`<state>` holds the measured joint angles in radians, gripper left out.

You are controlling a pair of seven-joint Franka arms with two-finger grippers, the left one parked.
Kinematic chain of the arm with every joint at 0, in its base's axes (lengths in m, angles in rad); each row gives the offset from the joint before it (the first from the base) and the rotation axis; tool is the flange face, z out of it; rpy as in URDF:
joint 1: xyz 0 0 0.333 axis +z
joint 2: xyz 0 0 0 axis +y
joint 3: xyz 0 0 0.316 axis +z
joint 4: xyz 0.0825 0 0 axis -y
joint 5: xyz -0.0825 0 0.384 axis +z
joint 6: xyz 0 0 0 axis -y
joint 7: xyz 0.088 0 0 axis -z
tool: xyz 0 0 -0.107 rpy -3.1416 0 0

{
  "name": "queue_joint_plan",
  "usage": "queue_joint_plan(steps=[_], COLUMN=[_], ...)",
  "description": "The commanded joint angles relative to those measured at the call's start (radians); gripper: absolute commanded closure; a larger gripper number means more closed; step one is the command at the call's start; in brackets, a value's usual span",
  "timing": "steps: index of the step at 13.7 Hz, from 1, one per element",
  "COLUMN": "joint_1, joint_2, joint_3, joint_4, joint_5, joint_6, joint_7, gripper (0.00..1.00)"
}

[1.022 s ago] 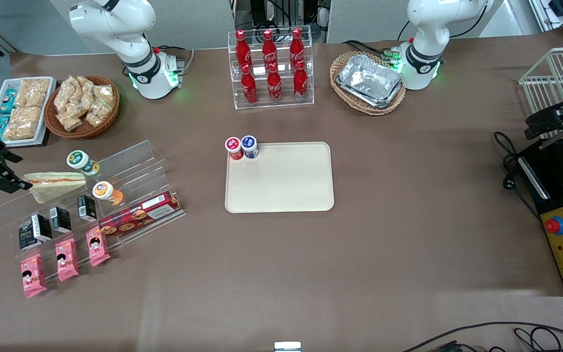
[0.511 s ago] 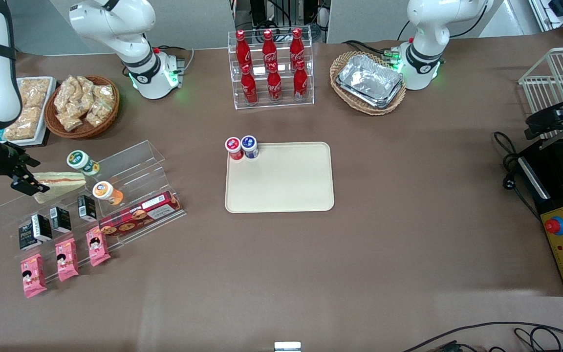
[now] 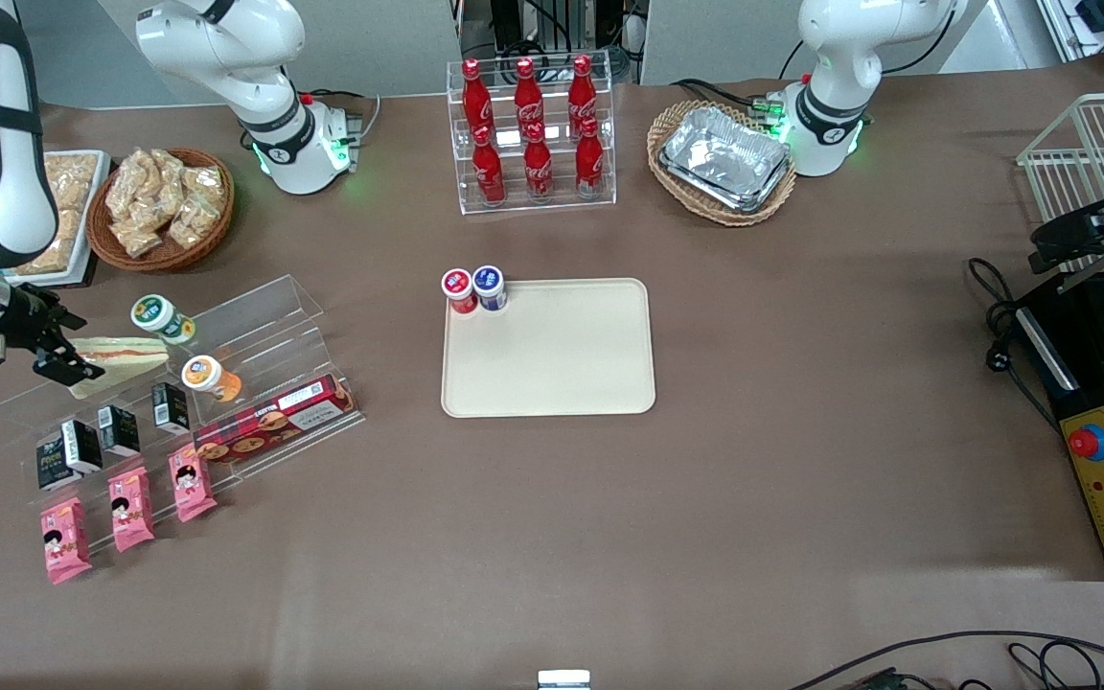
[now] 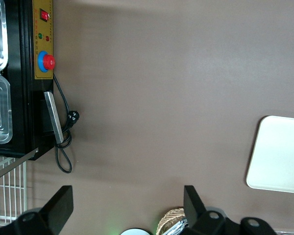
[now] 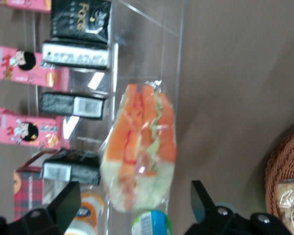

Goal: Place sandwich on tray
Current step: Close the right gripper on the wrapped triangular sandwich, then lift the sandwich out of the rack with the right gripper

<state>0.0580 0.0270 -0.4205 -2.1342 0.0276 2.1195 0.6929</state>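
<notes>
- The black two-finger gripper (image 3: 58, 359) is seen spread wide, gripping nothing, at the plastic-wrapped triangular sandwich (image 3: 121, 362) (image 5: 139, 154) on the clear acrylic shelf (image 3: 255, 331).
- The cream rectangular plastic tray (image 3: 552, 369) is found well apart, mid-table.

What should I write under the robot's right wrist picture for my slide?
Open gripper hovering over the wrapped sandwich on a clear display stand.

The triangular sandwich (image 5: 139, 149) is wrapped in glossy, crinkled clear plastic film and lies on a smooth transparent acrylic display stand (image 3: 255, 331). The matt black plastic gripper (image 3: 52, 353) hangs over the wedge's end, near the working arm's edge of the matt brown counter (image 3: 753, 479). The flat cream-beige plastic tray (image 3: 552, 364) looks smooth with a dull sheen.
</notes>
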Motion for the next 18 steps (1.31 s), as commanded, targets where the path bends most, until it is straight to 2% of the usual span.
queue_joint_plan(steps=[1,10,11,12,13,14,17,18], joint_1=[-0.017,-0.017,-0.017,-0.017,-0.02,-0.033,-0.044,-0.044], joint_2=[0.024,0.071,0.07,0.071,0.071,0.073,0.073,0.076], joint_3=[-0.001,-0.001,-0.001,-0.001,-0.001,-0.001,-0.001,-0.001], joint_4=[-0.006,0.0,0.0,0.002,0.005,0.008,0.043,0.056], joint_5=[-0.011,0.002,0.003,0.003,0.006,0.009,0.009,0.009], joint_6=[0.054,0.113,0.109,0.108,0.106,0.105,0.08,0.077], joint_7=[-0.012,-0.035,-0.045,-0.087,-0.119,-0.142,-0.168,-0.177], gripper=[0.0,0.0,0.05,0.18,0.36,0.48,0.73,0.77])
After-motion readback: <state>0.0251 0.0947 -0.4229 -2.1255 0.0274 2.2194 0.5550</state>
